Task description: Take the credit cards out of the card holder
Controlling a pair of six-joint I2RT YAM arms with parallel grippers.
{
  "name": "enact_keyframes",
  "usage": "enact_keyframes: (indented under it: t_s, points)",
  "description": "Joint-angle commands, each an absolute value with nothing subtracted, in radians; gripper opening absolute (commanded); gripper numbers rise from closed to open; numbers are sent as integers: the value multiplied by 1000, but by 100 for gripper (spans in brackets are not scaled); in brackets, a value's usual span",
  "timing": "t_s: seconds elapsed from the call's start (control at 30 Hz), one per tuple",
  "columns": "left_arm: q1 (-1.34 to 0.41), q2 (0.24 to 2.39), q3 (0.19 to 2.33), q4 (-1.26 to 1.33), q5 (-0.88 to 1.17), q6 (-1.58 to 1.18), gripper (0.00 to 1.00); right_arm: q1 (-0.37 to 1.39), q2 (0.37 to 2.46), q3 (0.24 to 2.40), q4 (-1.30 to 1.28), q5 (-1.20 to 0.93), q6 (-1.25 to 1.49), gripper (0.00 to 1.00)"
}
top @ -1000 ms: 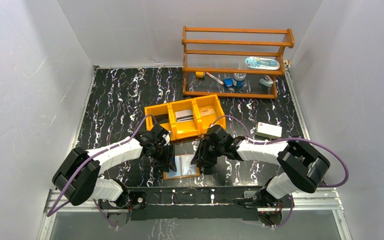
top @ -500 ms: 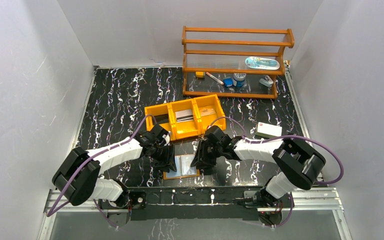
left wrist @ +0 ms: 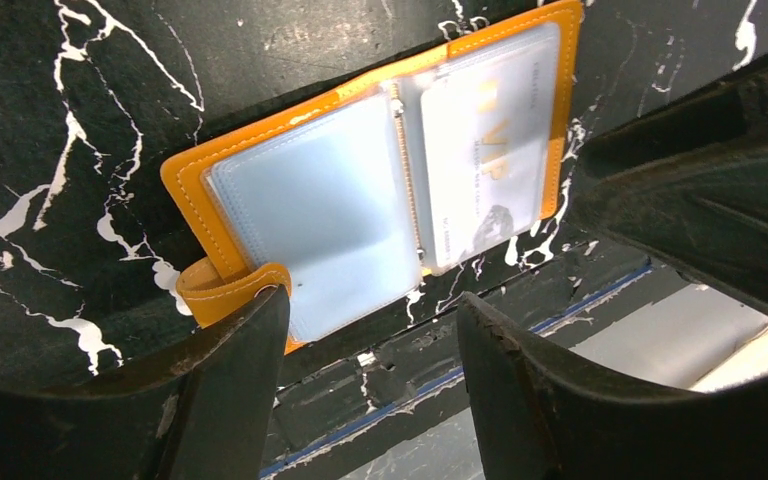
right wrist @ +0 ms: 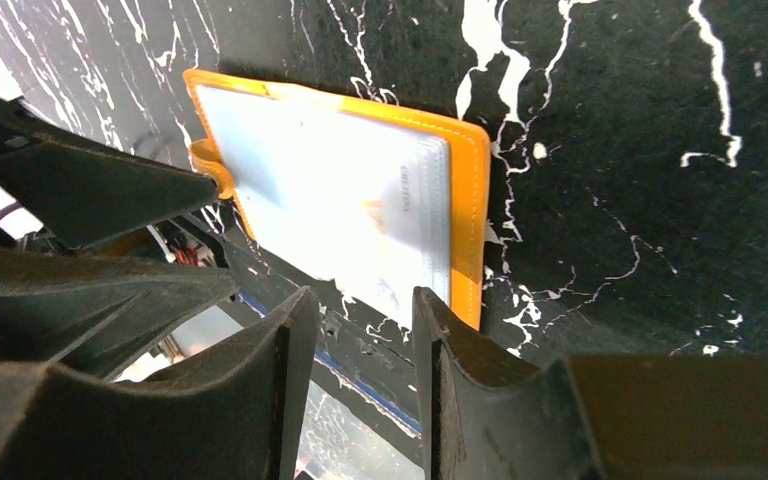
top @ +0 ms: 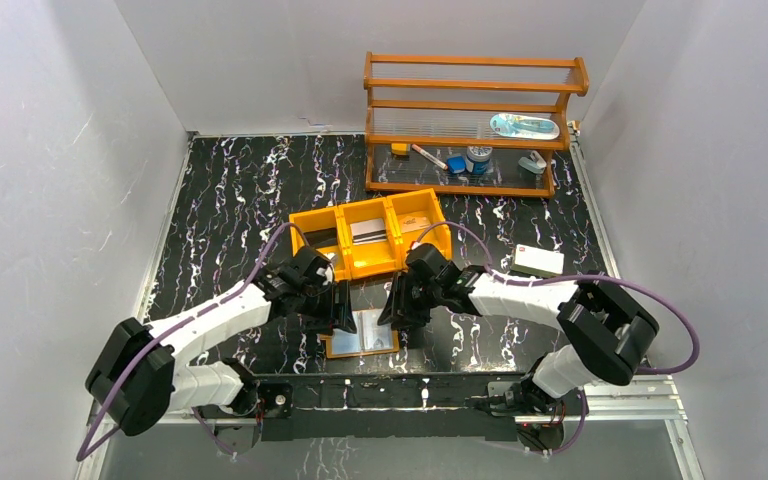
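Left gripper (left wrist: pixel 370 300): fingers set well apart with nothing between them. In the top view it hangs just beside the holder, at its 10 o'clock.
Tab (left wrist: pixel 225 290): orange snap tab at the holder's 8 o'clock in the left wrist view, right by the left fingertip. Whether they touch cannot be told.
Holder (top: pixel 362 333): lies open and flat on the table (top: pixel 230 200), pale blue-grey pockets up. It is close to the near edge, between the two grippers and at 6 o'clock of the tray.
Left pocket (left wrist: pixel 330 210): shiny and pale. Whether a card sits in it cannot be told.
Pocketed card (left wrist: pixel 490 160): pale with faint print, inside the holder's right pocket and seen through the plastic.
Tray (top: pixel 394 238): orange, three compartments, near the table's middle.
Striped card (top: pixel 368 230): whitish-grey with a dark stripe, in the tray's middle compartment.
Right gripper (right wrist: pixel 365 300): fingers parted by a narrower gap and gripping nothing. In the top view it hangs at 2 o'clock of the holder, just beside it.
Tan card (top: pixel 415 224): in the tray's right compartment.
Shelf (top: pixel 470 125): wooden, at 1 o'clock of the tray, against the far wall, with small items on its lower level.
Box (top: pixel 538 261): white with a red mark, at 4 o'clock of the tray, well apart from the holder.
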State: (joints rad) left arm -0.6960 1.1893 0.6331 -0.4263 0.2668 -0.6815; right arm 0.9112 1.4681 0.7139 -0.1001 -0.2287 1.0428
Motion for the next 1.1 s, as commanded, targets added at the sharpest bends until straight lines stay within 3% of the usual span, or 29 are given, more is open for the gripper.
enact_keyframes:
  t_s: [0.0, 0.7, 1.07]
  points:
    - [-698, 1221, 641, -469, 248, -677, 61, 915, 1465, 740, -31, -286, 1042, 47]
    - [-698, 1295, 581, -431, 282, -673, 50, 926, 1545, 708, -23, -263, 1070, 47]
    - [-698, 1295, 584, -423, 291, -675, 42, 927, 1498, 681, 90, -311, 1121, 41]
